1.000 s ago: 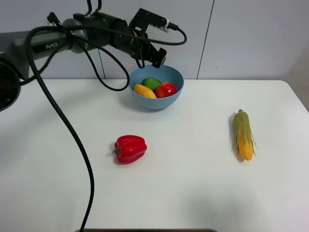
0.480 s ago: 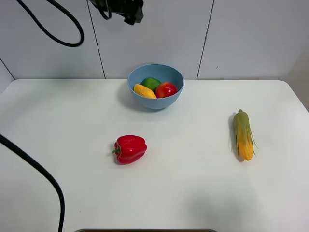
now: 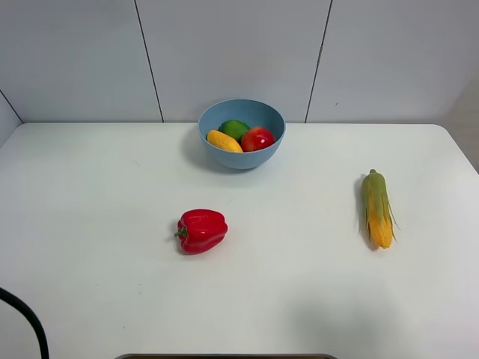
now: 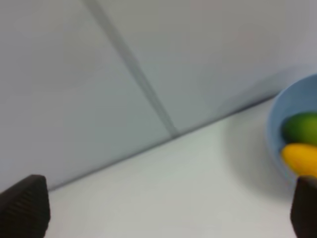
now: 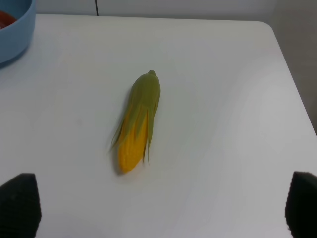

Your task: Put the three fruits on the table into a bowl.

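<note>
The light-blue bowl (image 3: 241, 153) stands at the back middle of the white table (image 3: 90, 194). In it lie the green lime (image 3: 234, 128), the yellow-orange mango (image 3: 224, 140) and the red peach-like fruit (image 3: 258, 138). Neither gripper shows in the exterior view. In the left wrist view my left gripper (image 4: 163, 210) is open and empty, up by the wall, with the bowl (image 4: 277, 116), lime (image 4: 301, 128) and mango (image 4: 300, 158) at the frame's edge. My right gripper (image 5: 161, 206) is open and empty above the table, the bowl's rim (image 5: 17, 37) far off.
A red bell pepper (image 3: 201, 230) lies at the table's middle front. A corn cob with green husk (image 3: 378, 208) lies on the right side and shows in the right wrist view (image 5: 137, 128). A black cable (image 3: 26, 318) crosses the front left corner.
My left arm has drawn back from above the bowl, up and to the left, and has left the exterior view. The fruits in the bowl, the pepper and the corn have not moved.
</note>
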